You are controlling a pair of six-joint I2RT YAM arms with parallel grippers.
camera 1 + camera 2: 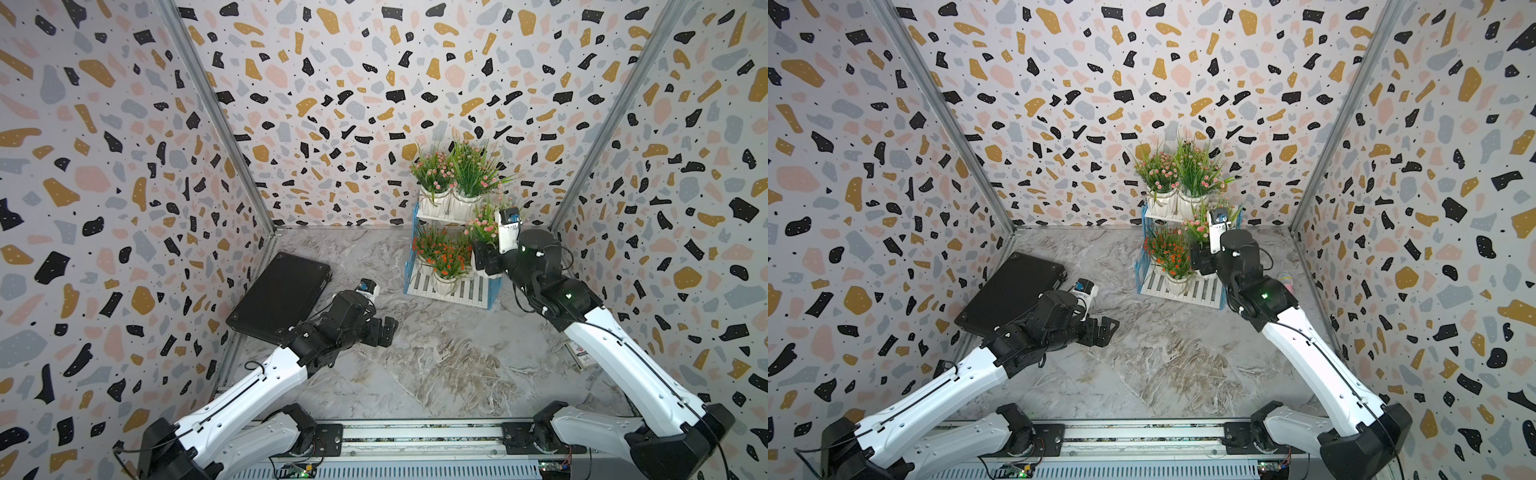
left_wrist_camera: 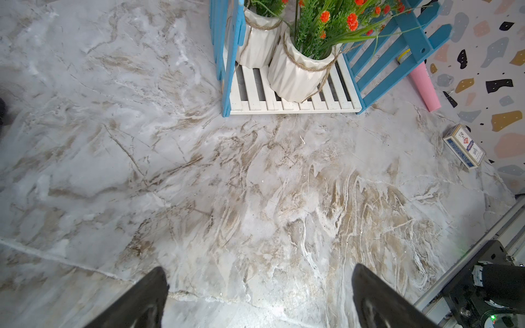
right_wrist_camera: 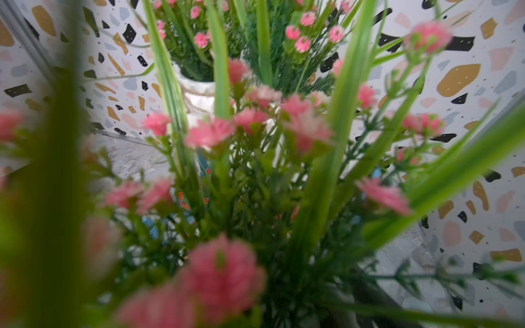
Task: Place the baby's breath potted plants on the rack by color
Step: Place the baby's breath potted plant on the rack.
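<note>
Since the right gripper [image 1: 484, 261] appears clamped on the white pot of a pink plant [image 1: 482, 226], the plant stays upright, and its blossoms fill the right wrist view. It hangs at the right end of the rack [image 1: 469, 291], between the heights of the two shelves. The arm hides whether the pot rests on anything. Two more pink plants [image 1: 434, 170] stand side by side on the upper shelf, and orange plants [image 1: 446, 259] crowd the lower one. The held plant most likely belongs at the open right end of the top shelf, to keep the colours apart. Well off to the side, the left gripper [image 1: 384, 330] hovers low over the table [image 1: 436, 365] with its jaws wide apart and empty, beside a black case [image 1: 278, 299], apparently parked out of the way.
</note>
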